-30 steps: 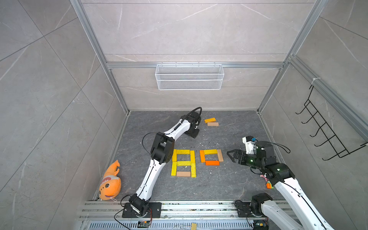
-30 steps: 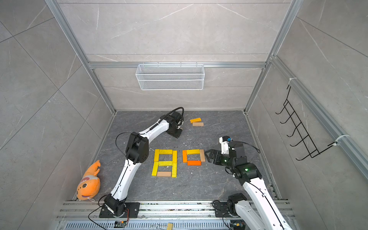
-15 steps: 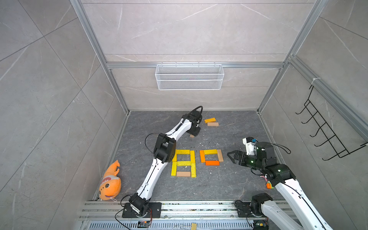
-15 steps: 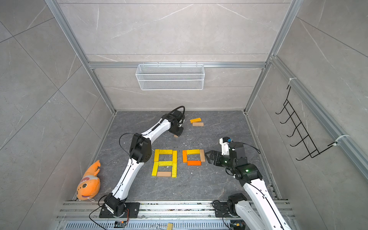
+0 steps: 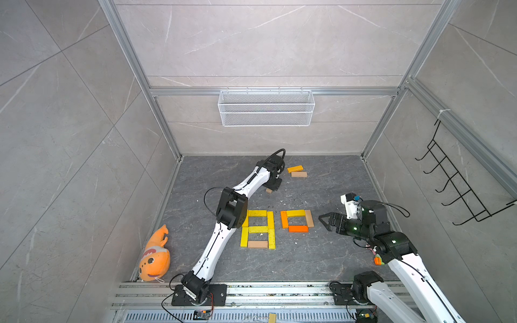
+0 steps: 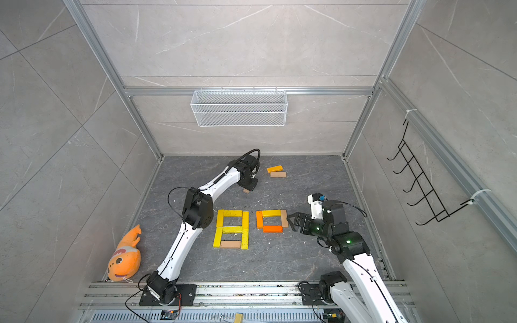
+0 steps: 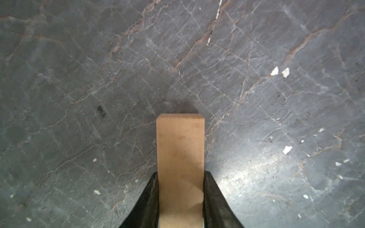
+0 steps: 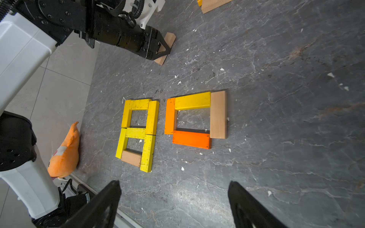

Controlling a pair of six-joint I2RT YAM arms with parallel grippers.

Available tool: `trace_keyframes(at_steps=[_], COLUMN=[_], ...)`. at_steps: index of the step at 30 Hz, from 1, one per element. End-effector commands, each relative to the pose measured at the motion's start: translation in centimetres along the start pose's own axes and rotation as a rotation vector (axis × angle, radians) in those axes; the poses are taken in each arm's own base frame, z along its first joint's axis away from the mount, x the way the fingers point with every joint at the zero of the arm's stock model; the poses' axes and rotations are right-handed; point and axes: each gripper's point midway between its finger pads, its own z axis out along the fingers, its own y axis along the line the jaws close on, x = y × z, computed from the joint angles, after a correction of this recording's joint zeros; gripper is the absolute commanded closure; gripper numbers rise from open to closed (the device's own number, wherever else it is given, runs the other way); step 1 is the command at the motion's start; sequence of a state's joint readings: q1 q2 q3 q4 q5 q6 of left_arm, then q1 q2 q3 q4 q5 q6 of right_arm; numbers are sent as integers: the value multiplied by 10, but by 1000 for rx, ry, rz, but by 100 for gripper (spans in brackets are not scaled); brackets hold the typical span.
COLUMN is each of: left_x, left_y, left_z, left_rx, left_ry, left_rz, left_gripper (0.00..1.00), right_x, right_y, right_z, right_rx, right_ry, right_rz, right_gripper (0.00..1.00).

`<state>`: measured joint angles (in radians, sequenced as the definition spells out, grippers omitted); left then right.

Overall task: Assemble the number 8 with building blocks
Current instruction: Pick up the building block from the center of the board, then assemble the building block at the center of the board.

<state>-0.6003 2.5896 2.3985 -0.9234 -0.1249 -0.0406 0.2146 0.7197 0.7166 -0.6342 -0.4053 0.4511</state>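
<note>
Clamping a tan block (image 7: 180,142) at twelve o'clock, the left pincer (image 7: 180,174) likely supplies the unfinished square (image 5: 298,228); right pincer (image 8: 173,182) hangs wide.

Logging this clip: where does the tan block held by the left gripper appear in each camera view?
Top view: tan block pokes out under the left gripper, beyond the yellow 8.
Top view: same spot, beyond the yellow 8.
Left wrist: between the fingers, block over the floor.
Right wrist: beyond the yellow 8, crossing under the left gripper.
Shared landmark: the left gripper, shut on it in all four.
</note>
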Motion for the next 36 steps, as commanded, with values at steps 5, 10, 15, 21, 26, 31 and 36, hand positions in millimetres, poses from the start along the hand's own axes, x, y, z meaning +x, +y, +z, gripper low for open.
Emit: trace_keyframes(at_steps=[5, 10, 15, 21, 26, 31, 36], left_x=[-11, 17, 56, 105, 145, 174, 189], left_y=[0, -20, -50, -87, -115, -146, -167], left_z=[-118, -150, -172, -180, -178, -167, -157], left_rx=[-50, -57, -46, -50, -72, -53, -60], left_ry=[-135, -134, -117, -71, -47, -49, -43], left_rz=[-116, -172, -267, -344, -422, -481, -483], left_gripper=[70, 70, 69, 68, 68, 68, 69], right_x=[5, 17, 23, 34, 39, 38, 38], right_y=[25, 36, 48, 50, 44, 43, 44], right_z=[-29, -47, -69, -82, -85, -86, -86], right_rx=[-74, -101, -128, -129, -101, -101, -104], right_ry=[7, 49, 52, 70, 60, 42, 41], right_rz=[-55, -86, -124, -147, -155, -163, -167], right_gripper=[8, 5, 1, 1, 1, 1, 1])
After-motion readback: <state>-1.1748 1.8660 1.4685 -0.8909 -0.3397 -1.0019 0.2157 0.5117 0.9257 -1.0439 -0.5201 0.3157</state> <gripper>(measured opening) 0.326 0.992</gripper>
